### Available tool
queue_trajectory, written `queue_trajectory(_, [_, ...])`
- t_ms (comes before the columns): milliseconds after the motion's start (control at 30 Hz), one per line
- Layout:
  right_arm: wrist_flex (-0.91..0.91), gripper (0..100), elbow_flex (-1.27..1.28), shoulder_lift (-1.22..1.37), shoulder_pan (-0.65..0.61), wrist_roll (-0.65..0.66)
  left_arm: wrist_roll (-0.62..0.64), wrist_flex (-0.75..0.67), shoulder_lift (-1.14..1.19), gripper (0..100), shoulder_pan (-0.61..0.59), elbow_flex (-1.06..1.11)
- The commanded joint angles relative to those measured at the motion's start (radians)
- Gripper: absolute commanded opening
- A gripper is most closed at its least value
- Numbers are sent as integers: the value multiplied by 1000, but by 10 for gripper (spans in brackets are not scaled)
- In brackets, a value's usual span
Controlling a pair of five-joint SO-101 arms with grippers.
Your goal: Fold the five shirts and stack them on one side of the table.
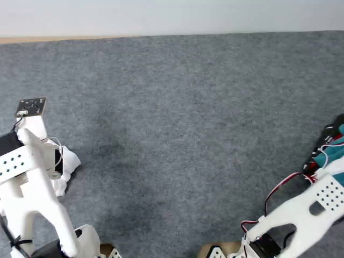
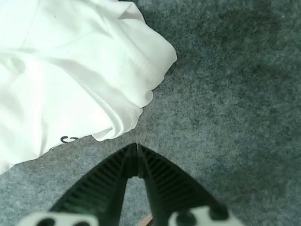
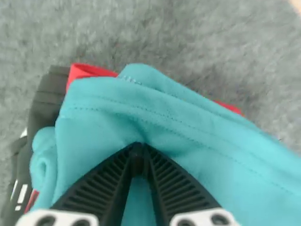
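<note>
Lying bunched just beyond the tips of the left gripper (image 2: pixel 137 151), the white shirt (image 2: pixel 70 70) spreads away from the fingers to one side, its nearest hem close to the tips but not touching them; the two black ribbed fingers (image 2: pixel 113 179) are pressed together with nothing between them, over bare grey felt (image 2: pixel 235 94); in the high view the same white shirt (image 1: pixel 67 164) shows as a small crumpled heap right against the left arm (image 1: pixel 32 177). The teal shirt (image 3: pixel 188 155) lies directly under and around the tips of the right gripper (image 3: pixel 136 149), whose fingers (image 3: pixel 108 181) are also closed tip to tip against the cloth; whether any fold is caught between them cannot be told. Past the tips a red shirt (image 3: pixel 89 71) peeks out from beneath the teal one; beside it, off to one side of the fingers, a black shirt (image 3: pixel 44 103) forms the lower layer, all resting on the felt. In the high view this pile (image 1: pixel 329 148) sits at the table's edge beside the right arm (image 1: pixel 317 207), well apart from the white shirt; red and white wires (image 1: pixel 279 189) trail along that arm; a pale wall (image 1: pixel 161 16) runs behind the table.
</note>
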Motion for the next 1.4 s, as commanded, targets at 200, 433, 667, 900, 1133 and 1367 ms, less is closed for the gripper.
queue_trajectory(200, [234, 9, -232, -165, 15, -2, -8, 14, -32, 7, 2, -12])
queue_trajectory(433, [249, 9, -232, -143, 176, 11, -8, 14, -32, 7, 2, -12])
queue_trajectory(667, [159, 9, -230, 16, 275, 129, -9, 14, -32, 7, 2, -12])
queue_trajectory(900, [150, 9, -233, -36, 274, 127, -9, 14, -32, 7, 2, -12])
queue_trajectory(1133, [305, 10, -230, -228, 159, 126, -9, 14, -32, 7, 2, -12])
queue_trajectory(1367, [390, 10, -227, -145, 8, 64, -9, 14, -32, 7, 2, -12])
